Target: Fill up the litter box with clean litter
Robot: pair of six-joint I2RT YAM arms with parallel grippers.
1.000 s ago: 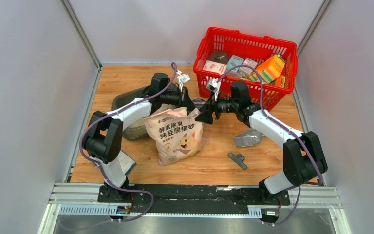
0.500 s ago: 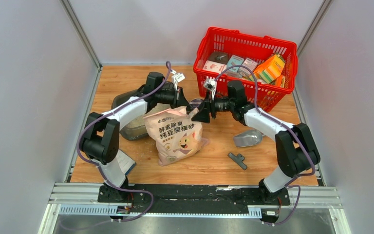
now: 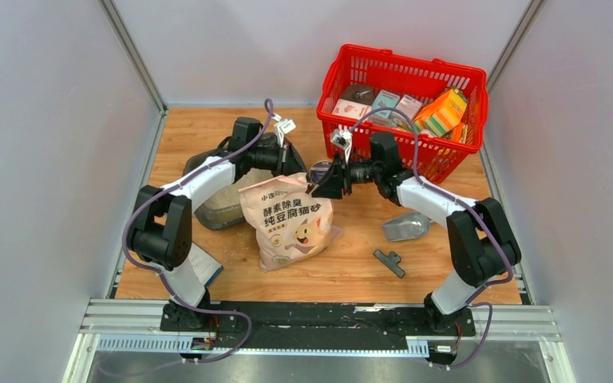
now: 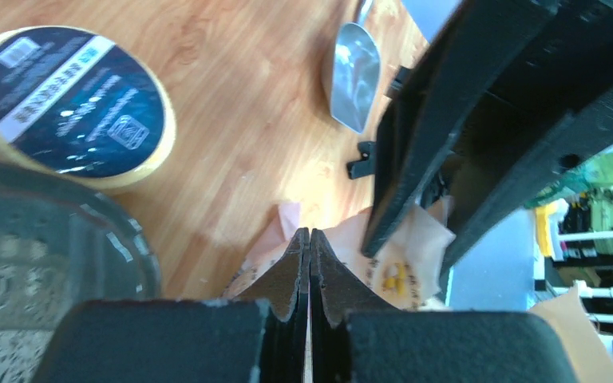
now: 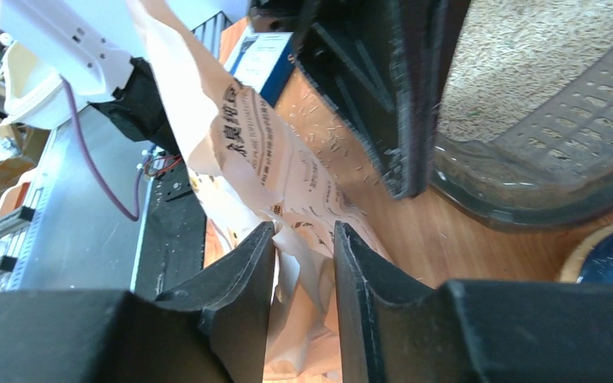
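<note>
The beige-pink litter bag (image 3: 289, 220) stands upright at mid-table. My left gripper (image 3: 295, 171) is shut on nothing, just behind the bag's top edge; in the left wrist view the tips (image 4: 310, 233) meet with bag paper (image 4: 415, 239) just beyond. At the bag's top right corner my right gripper (image 3: 318, 190) stands open but narrow (image 5: 303, 231), with crumpled bag paper (image 5: 263, 159) between its fingers. The dark grey litter box (image 3: 211, 209) lies left of the bag, half under the left arm. Beige clean litter (image 5: 519, 48) shows inside its rim (image 5: 543, 187).
A red basket (image 3: 403, 104) of cartons fills the back right. A round tin (image 3: 320, 168) lies behind the bag. A silver scoop (image 3: 405, 227) and a black clip (image 3: 389, 262) lie right of the bag. A blue box (image 3: 207, 269) sits by the left base. Loose granules (image 5: 319, 120) dot the wood.
My right gripper has slid left onto the bag's top right corner and its jaws have narrowed around the paper. The left arm has drawn slightly back and left, still shut.
</note>
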